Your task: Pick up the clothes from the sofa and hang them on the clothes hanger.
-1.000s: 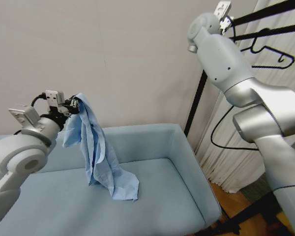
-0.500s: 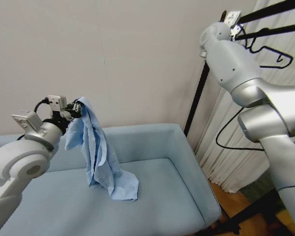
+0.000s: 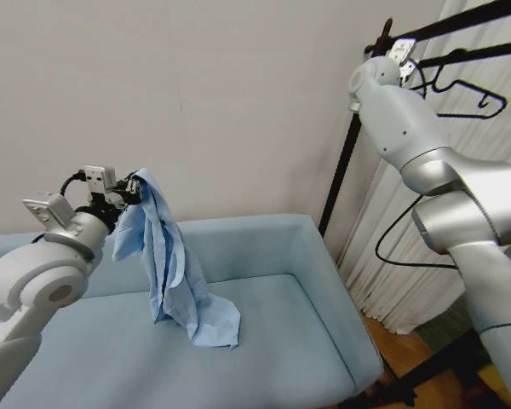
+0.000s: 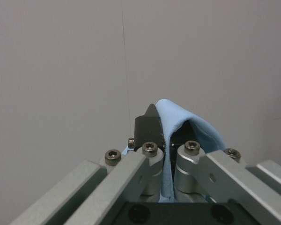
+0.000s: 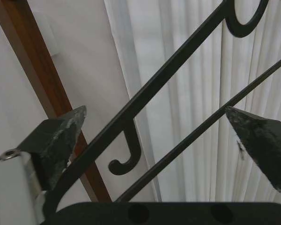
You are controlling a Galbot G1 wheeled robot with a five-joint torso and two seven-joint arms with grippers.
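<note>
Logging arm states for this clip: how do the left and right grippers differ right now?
The left gripper is shut on the blue garment. The right gripper is open and holds nothing, with a black clothes hanger crossing between its fingers. The left gripper is low, over the sofa, with the garment's end resting on the seat. The right gripper is raised high at that hanger. Both have dark, pointed fingertips.

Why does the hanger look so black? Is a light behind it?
Right wrist view: light glows through the white pleated curtain behind the thin black clothes hanger, so it and the open right gripper show as dark shapes. Left wrist view: the left gripper, shut on the light blue cloth garment, faces an evenly lit plain wall, no hard shadows.
</note>
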